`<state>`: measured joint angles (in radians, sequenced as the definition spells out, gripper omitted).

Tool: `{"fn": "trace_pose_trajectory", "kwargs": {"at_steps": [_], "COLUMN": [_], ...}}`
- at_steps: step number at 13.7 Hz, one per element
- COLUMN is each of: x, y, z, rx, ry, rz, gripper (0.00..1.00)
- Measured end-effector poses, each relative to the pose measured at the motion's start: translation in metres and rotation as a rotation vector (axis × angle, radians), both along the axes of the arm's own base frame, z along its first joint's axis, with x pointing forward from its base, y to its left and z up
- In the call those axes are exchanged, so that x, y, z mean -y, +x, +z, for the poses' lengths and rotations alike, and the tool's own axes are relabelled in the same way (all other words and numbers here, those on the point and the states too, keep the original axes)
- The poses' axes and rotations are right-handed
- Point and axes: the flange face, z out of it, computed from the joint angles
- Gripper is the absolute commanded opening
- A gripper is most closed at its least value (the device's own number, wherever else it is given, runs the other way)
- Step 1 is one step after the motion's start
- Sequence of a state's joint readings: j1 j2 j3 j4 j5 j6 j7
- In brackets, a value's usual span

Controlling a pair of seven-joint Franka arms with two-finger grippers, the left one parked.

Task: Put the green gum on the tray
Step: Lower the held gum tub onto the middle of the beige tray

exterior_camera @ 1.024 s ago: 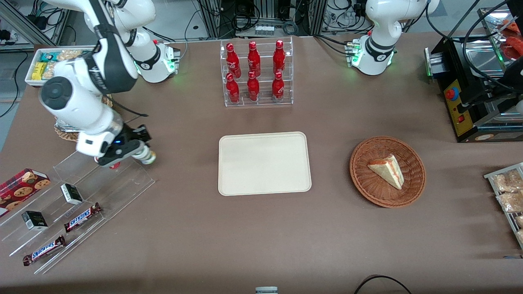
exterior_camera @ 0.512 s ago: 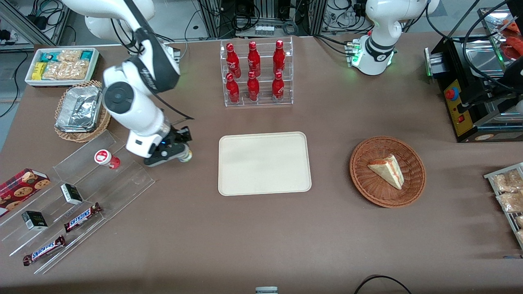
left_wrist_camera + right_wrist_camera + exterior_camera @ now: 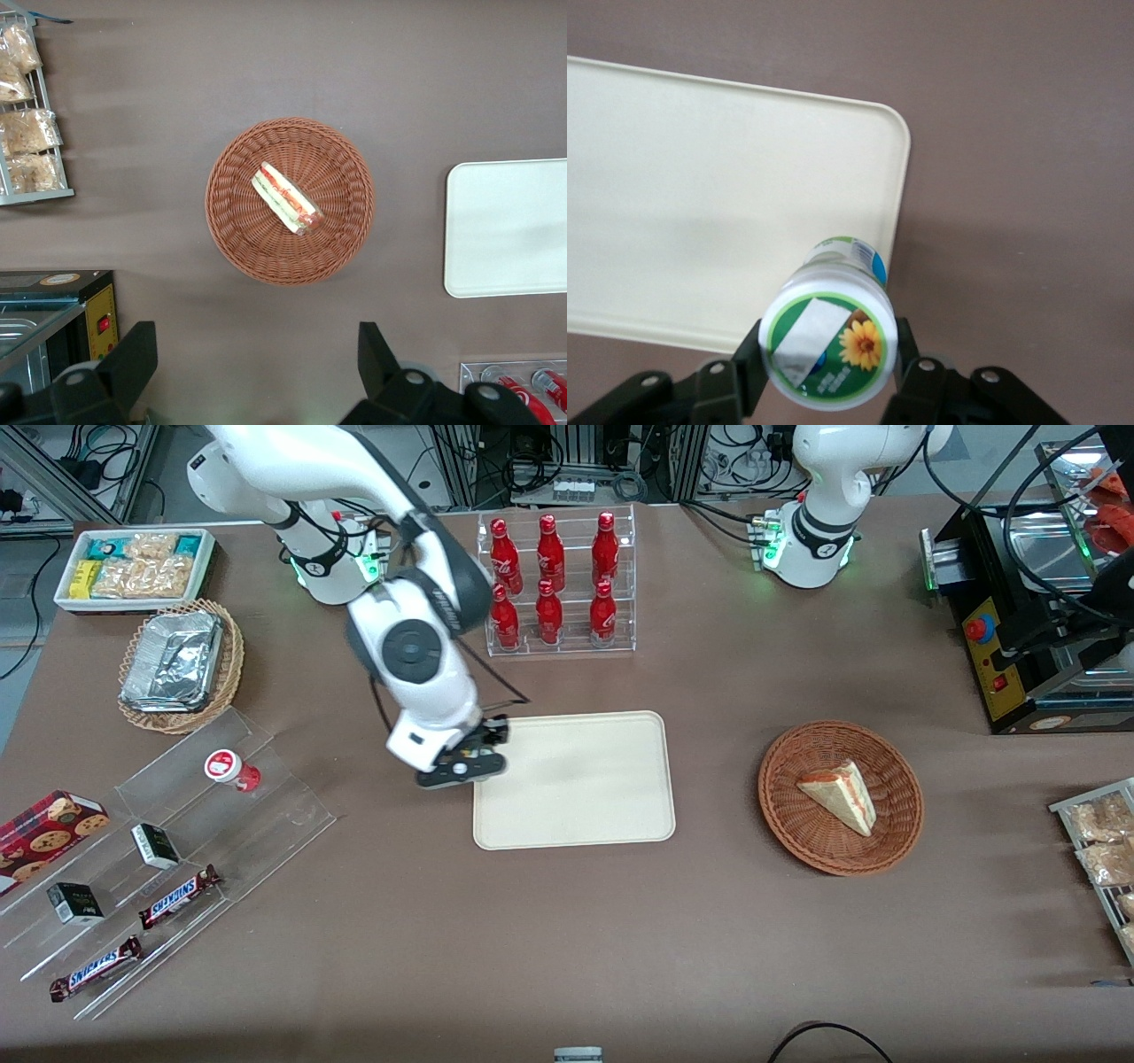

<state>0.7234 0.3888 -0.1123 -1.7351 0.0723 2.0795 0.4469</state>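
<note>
My right gripper (image 3: 472, 765) (image 3: 827, 363) is shut on the green gum (image 3: 829, 341), a small bottle with a white lid and a green-ringed round label; one finger (image 3: 751, 363) presses each side of the lid. In the front view the gripper hides the bottle. The gripper hangs above the edge of the cream-beige tray (image 3: 585, 797) (image 3: 700, 195) that lies toward the working arm's end. The tray's edge also shows in the left wrist view (image 3: 514, 226).
A red-labelled bottle (image 3: 229, 769) stands on the clear stepped rack (image 3: 177, 841) with candy bars. A rack of red bottles (image 3: 554, 584) stands farther from the camera than the tray. A wicker basket with a sandwich (image 3: 840, 795) lies toward the parked arm's end.
My right gripper has carried the green gum from the clear rack sideways across the table to the tray's edge. The red bottle stays on the rack.
</note>
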Motion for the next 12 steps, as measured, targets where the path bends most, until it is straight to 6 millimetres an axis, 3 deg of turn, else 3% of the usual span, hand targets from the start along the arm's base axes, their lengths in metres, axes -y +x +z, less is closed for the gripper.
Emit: {"fn": "trace_pose_trajectory", "kwargs": {"at_steps": [5, 12], "x": [-0.044, -0.092], "y": [-0.004, -0.008], "z": [-0.045, -0.074], "rx": [0.041, -0.003], "ry": [0.011, 0.082], "rz": [-0.120, -0.242], "gripper": [0.00, 0.00]}}
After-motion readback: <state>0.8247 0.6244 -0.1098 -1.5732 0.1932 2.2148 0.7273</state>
